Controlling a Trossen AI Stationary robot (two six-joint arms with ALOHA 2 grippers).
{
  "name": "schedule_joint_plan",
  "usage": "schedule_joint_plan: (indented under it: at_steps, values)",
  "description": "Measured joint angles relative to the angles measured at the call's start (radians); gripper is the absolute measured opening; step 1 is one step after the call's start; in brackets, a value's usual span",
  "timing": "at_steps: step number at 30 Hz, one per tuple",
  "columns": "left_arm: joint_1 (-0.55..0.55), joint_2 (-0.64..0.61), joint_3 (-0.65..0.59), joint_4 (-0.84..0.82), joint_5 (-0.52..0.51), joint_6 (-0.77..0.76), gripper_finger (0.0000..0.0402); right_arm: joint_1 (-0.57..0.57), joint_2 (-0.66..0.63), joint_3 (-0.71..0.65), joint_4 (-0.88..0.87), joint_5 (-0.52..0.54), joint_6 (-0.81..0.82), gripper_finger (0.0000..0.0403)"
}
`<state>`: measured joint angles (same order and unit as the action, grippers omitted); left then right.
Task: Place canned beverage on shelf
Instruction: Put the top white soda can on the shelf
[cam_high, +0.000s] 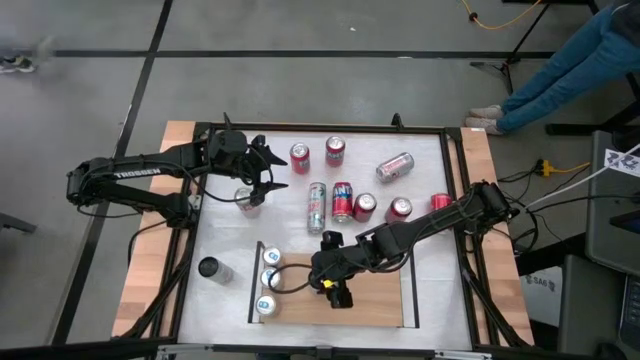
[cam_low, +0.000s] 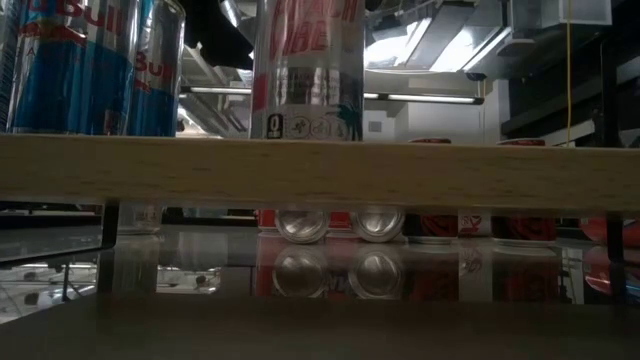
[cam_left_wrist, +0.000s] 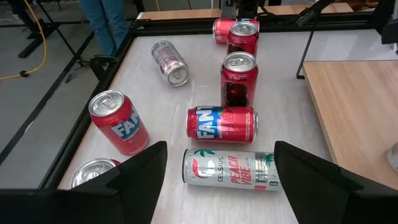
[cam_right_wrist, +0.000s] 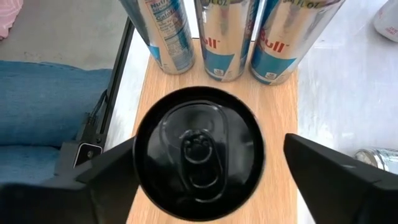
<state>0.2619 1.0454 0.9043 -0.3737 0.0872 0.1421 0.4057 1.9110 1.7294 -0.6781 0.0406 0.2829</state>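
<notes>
Right wrist view alone shows the right tool spread wide around a black-lidded can on the shelf; left tool wide, empty.

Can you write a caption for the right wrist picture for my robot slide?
Right gripper open over a black-lidded can standing on the shelf, near three blue-and-silver cans.

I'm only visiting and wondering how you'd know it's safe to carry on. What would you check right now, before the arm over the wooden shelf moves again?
1. Black-lidded can upright on the shelf: ok.
2. Right gripper let go of it: ok, fingers stand clear on both sides.
3. Three blue-and-silver cans upright at the shelf's far end: ok.
4. Room on the shelf for more: ok, bare wood shows.
5. Left gripper out of the way: ok, open above the loose cans.
6. Celsius can ready to pick: not ok, lying on its side.
</notes>
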Motion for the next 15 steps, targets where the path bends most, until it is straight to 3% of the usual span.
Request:
schedule_joint_plan:
  at_steps: [5, 15]
  values:
    - [0.000, 0.000, 0.000, 0.000, 0.000, 0.000, 0.0288, 0.000, 0.000, 0.000, 0.000, 0.000, 0.000, 0.0391]
    - [0.000, 0.000, 0.000, 0.000, 0.000, -0.001, 0.0288, 0.000, 0.002, 0.000, -0.002, 0.000, 0.000, 0.0389]
